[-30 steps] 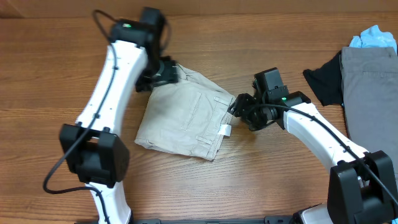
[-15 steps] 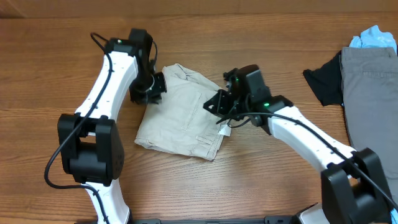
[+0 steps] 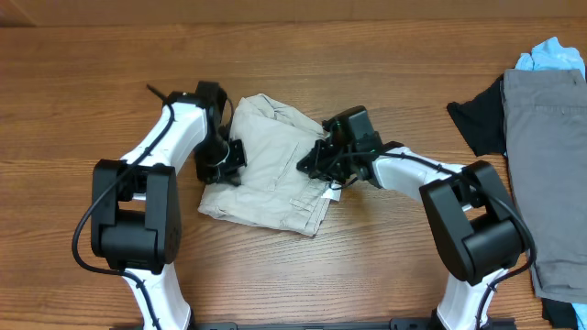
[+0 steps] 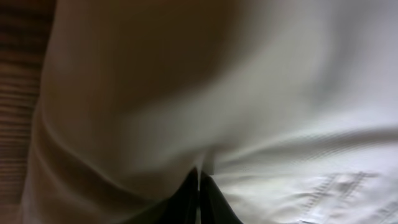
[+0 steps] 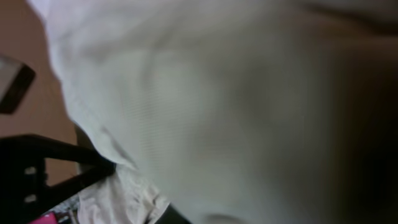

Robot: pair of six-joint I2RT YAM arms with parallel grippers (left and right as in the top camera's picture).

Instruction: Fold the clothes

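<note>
**Arms drawn inward, jaws newly shut**

Desk centre holds the folded cream-beige trousers. Left gripper at their 9 o'clock edge, right gripper at 3 o'clock, jaws of both shut empty, pressing on the fabric.

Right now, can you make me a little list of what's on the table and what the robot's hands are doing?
Being folded: beige trousers, bunched, mid-table
Left hand: shut empty, resting on the trousers' left side
Right hand: shut empty, resting on their right side
Far right: grey trousers, black garment, blue cloth
Table: wood
</note>
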